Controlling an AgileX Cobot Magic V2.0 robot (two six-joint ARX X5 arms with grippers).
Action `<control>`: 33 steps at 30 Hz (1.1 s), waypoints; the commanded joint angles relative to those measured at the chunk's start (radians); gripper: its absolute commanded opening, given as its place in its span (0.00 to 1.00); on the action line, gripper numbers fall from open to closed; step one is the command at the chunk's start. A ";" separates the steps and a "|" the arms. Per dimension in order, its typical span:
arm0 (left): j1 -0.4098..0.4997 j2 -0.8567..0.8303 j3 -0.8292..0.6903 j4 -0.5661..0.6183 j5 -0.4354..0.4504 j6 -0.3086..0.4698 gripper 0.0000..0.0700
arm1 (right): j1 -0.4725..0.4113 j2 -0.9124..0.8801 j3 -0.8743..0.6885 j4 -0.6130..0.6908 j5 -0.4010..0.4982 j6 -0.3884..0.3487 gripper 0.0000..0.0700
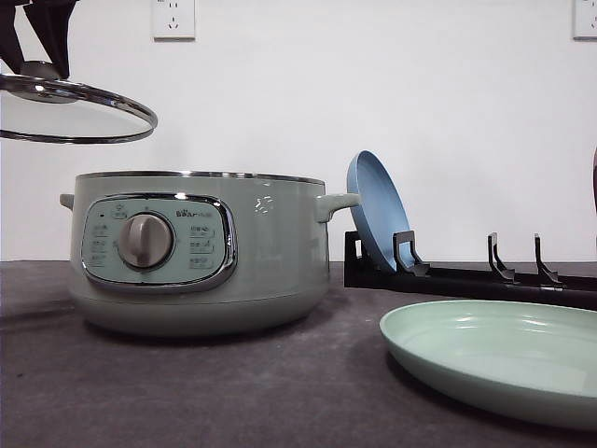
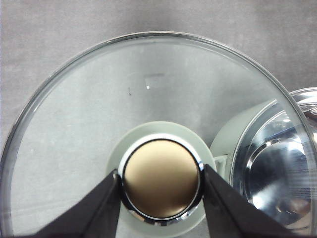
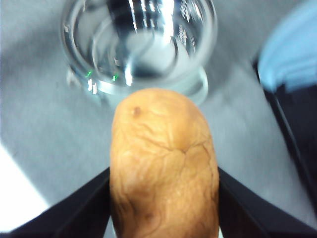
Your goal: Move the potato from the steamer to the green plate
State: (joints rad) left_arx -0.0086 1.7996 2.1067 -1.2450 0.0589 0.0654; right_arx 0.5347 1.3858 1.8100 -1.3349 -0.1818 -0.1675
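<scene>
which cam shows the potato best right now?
Right wrist view: the potato sits large and close, clamped between the right hand's fingers, with the open steamer blurred behind it. The front view has the steamer and green plate but gives nothing useful on the potato; the left wrist view looks onto the glass lid.

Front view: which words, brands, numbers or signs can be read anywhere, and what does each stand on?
"Bear": brand name on the steamer's control panel, to the upper right of the dial.
Small button labels either side of the dial: too small to read.
Embossed mark on the steamer wall, right of the panel: a logo shape, not legible as text.
Blue plate, green plate, glass lid, wall sockets: no text.
</scene>
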 commanded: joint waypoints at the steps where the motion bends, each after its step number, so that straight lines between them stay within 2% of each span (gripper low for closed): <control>1: 0.001 0.000 0.046 0.028 0.009 0.000 0.01 | -0.004 -0.053 -0.059 -0.019 -0.002 0.041 0.45; 8: 0.001 0.000 0.046 0.028 0.009 0.000 0.01 | -0.010 -0.269 -0.404 0.092 -0.002 0.129 0.45; 13: 0.001 0.000 0.045 0.028 0.009 0.000 0.01 | -0.010 -0.374 -0.673 0.259 0.000 0.229 0.45; 18: 0.001 0.000 0.045 0.026 0.009 0.000 0.01 | -0.010 -0.400 -0.890 0.468 0.000 0.332 0.45; 25: 0.001 0.000 0.045 0.026 0.009 0.000 0.01 | -0.017 -0.357 -1.095 0.715 0.011 0.416 0.45; 33: 0.001 0.000 0.045 0.026 0.009 0.000 0.01 | -0.038 -0.276 -1.211 0.864 0.043 0.429 0.45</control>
State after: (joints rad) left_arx -0.0086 1.7996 2.1067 -1.2465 0.0589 0.0654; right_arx 0.4936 1.0939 0.5950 -0.4872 -0.1454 0.2444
